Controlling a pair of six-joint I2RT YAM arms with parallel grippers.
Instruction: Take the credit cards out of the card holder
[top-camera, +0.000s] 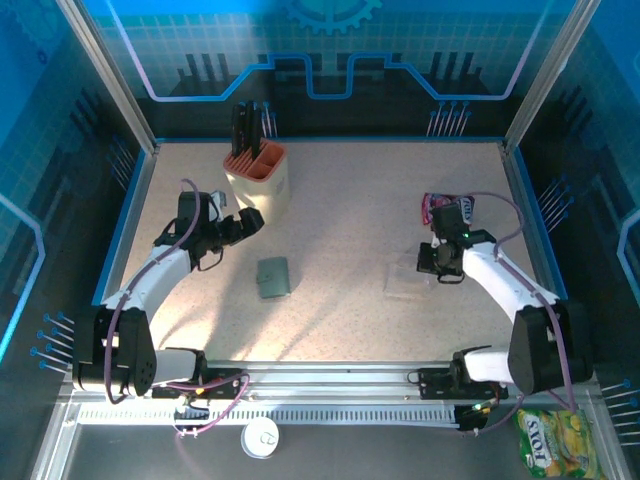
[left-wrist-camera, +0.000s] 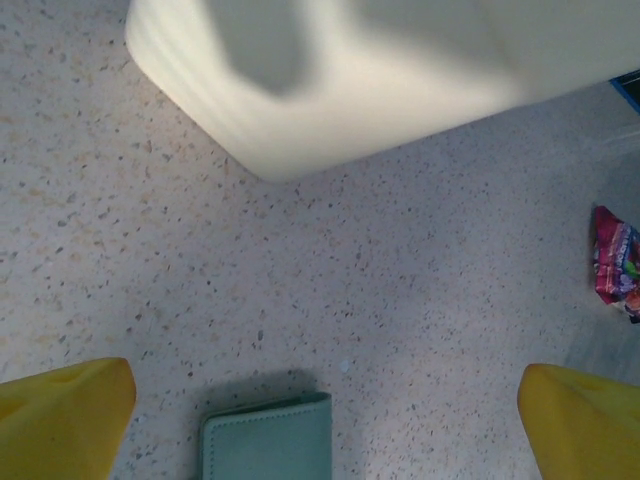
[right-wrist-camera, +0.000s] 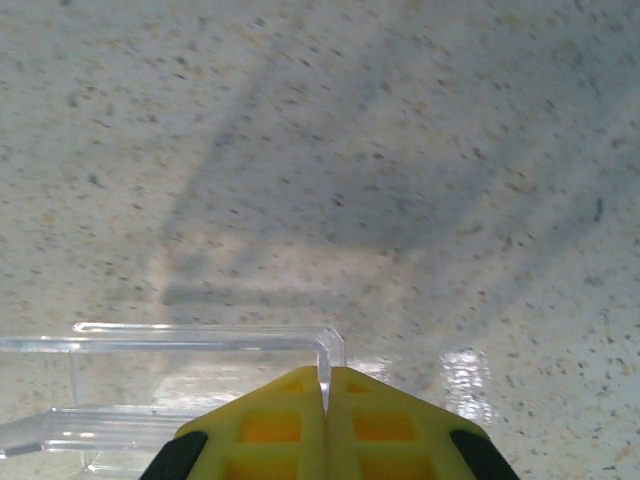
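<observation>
Closed card holder (top-camera: 273, 277) lies flat mid-table, cards presumably inside. Nearby, the left gripper (top-camera: 252, 221) gapes wide, ready to approach; the right gripper (right-wrist-camera: 325, 392) pinches 1 wall of the clear tray (right-wrist-camera: 200, 333), likely steadying a drop-off.

lettering on the yellow-green packet (top-camera: 555, 440) seems to read 'STOY'.

Quick tally: one card holder (top-camera: 273, 277), one beige knife block (top-camera: 258, 180) just past the left gripper (top-camera: 254, 222), one clear plastic stand (top-camera: 405, 281) at the right gripper (top-camera: 430, 268). Also one pink-red snack packet (top-camera: 437, 206) beyond that gripper, one yellow-green snack bag (top-camera: 556, 441) near the right arm's base, and one white lid (top-camera: 260, 437).
</observation>
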